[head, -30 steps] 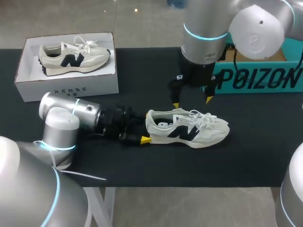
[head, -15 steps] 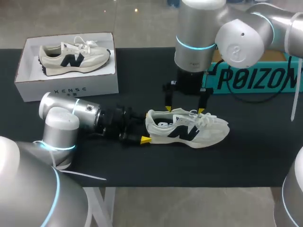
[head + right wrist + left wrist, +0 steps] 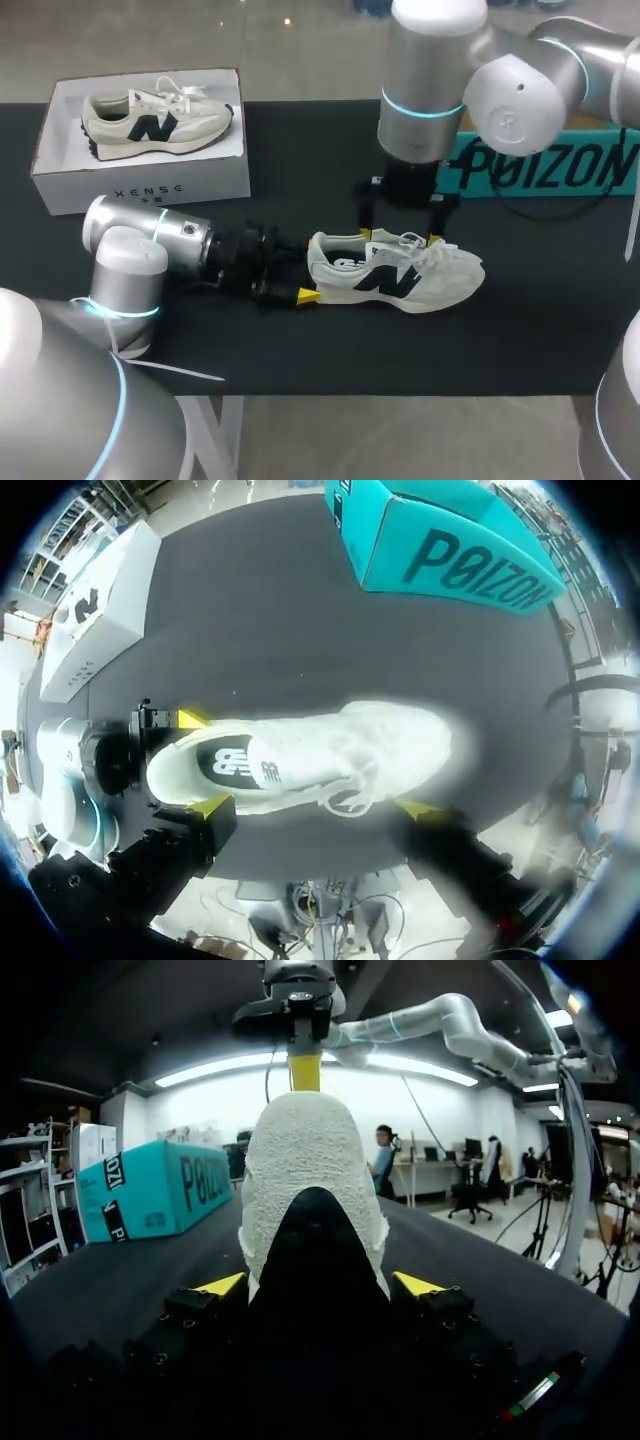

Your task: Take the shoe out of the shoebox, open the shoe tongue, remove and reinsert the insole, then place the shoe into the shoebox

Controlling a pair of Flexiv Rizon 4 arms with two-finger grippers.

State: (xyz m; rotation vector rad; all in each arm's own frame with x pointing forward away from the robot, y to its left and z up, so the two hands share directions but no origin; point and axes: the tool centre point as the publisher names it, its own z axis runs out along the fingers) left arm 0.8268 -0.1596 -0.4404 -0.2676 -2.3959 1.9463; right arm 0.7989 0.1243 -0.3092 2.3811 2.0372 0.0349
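Left hand [image 3: 319, 1285] tight on shoe [image 3: 400, 275] heel; right hand [image 3: 400, 237] wide, downward.

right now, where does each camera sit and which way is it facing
Head view: above and behind the robot, looking down on the table; both arms show, the left gripper at the heel of the shoe, the right gripper over its laces.
Left wrist view: on the left arm, looking level along the table at the heel held between its fingers; the right gripper hangs beyond.
Right wrist view: on the right arm, looking straight down on the shoe, its fingers open.
Shared: all three show the shoe.
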